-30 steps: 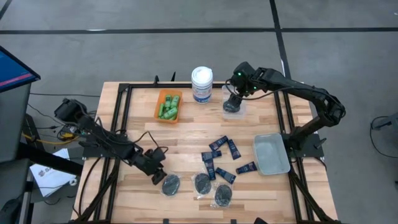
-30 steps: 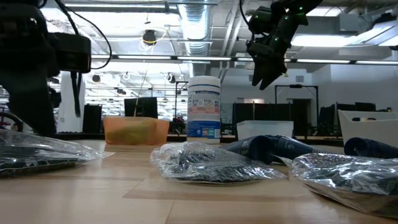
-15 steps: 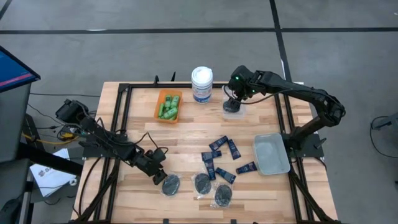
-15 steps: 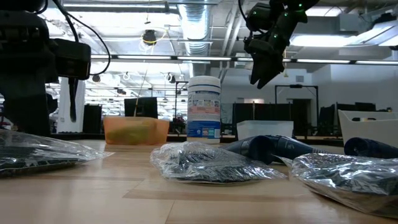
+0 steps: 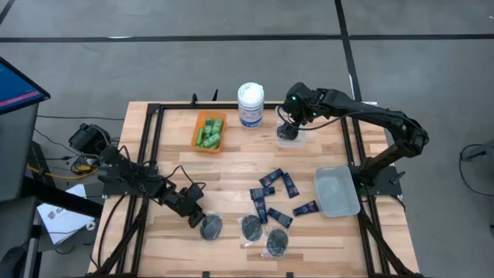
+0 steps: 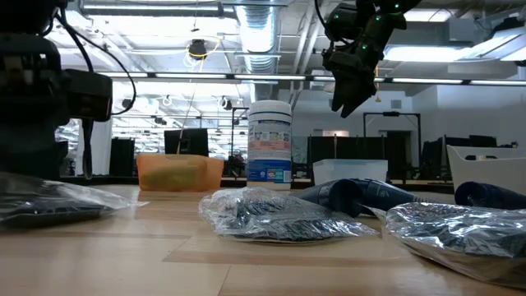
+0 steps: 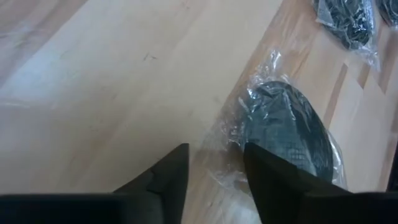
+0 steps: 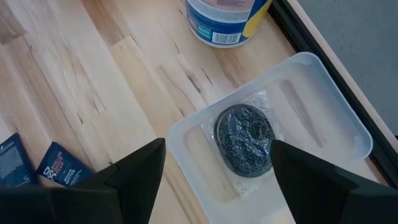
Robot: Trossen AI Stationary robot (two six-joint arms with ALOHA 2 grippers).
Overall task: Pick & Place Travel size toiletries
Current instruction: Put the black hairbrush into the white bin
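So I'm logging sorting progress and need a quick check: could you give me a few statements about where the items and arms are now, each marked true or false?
1. A black disc packet lies in the small clear bin. True.
2. The right gripper holds a navy tube. False: its fingers are open and empty above that bin.
3. The green bottles sit in the orange bin. True.
4. The left gripper hangs over the white canister. False: it is at a disc packet near the table's front.

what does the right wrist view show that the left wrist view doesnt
Only the right wrist view: a small clear plastic bin holding one black round disc in a clear packet, the white canister with blue label, and dark navy tubes. Only the left wrist view: the closing left gripper at another packeted disc. Both: wooden table.
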